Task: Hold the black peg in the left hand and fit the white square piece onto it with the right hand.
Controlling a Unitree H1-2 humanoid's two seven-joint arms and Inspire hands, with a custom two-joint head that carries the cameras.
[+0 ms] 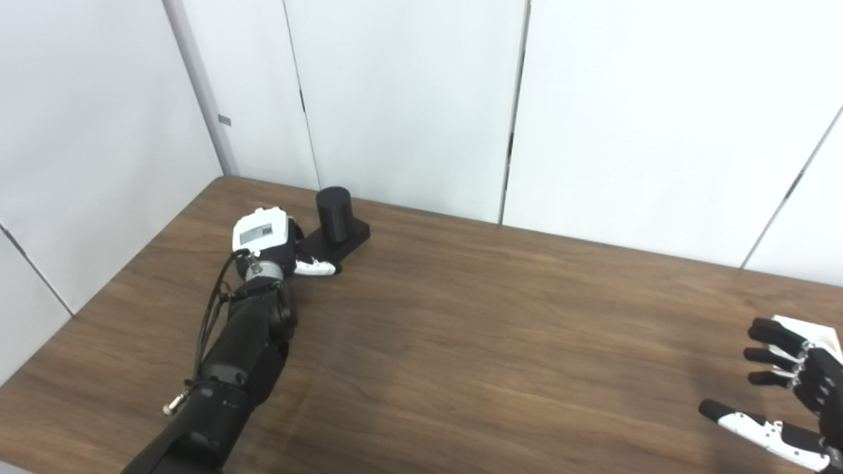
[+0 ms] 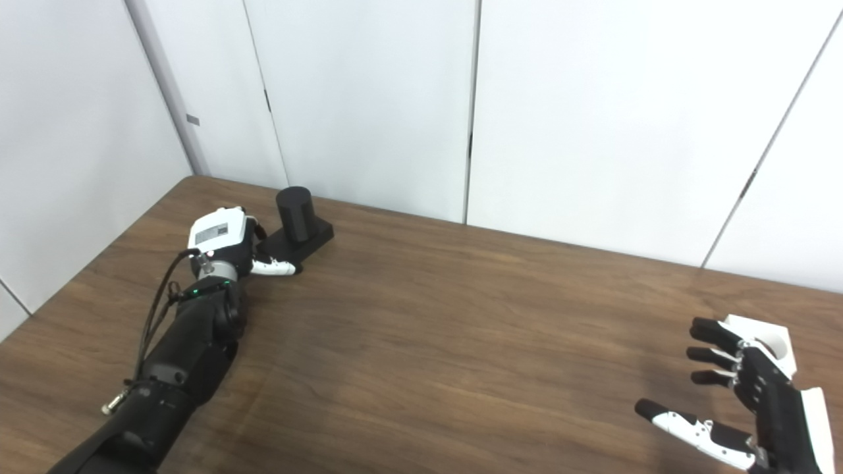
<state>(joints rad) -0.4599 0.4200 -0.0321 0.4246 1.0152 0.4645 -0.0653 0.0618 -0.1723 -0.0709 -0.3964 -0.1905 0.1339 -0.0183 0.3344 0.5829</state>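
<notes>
A black peg (image 1: 334, 212), a short upright cylinder on a flat black base (image 1: 349, 236), stands on the table at the far left. My left hand (image 1: 263, 240) lies against the left end of that base. Its black-tipped white thumb (image 1: 316, 266) stretches along the base's front edge, and its fingers are hidden behind the hand. At the right edge the white square piece (image 2: 767, 336), with a round hole in it, rests on the table. My right hand (image 2: 744, 395) hovers open just in front of it, fingers spread and thumb apart, holding nothing.
The dark wooden table (image 1: 474, 329) runs to white wall panels (image 1: 408, 99) close behind the peg. The table's left edge slants down past my left arm (image 1: 230, 368).
</notes>
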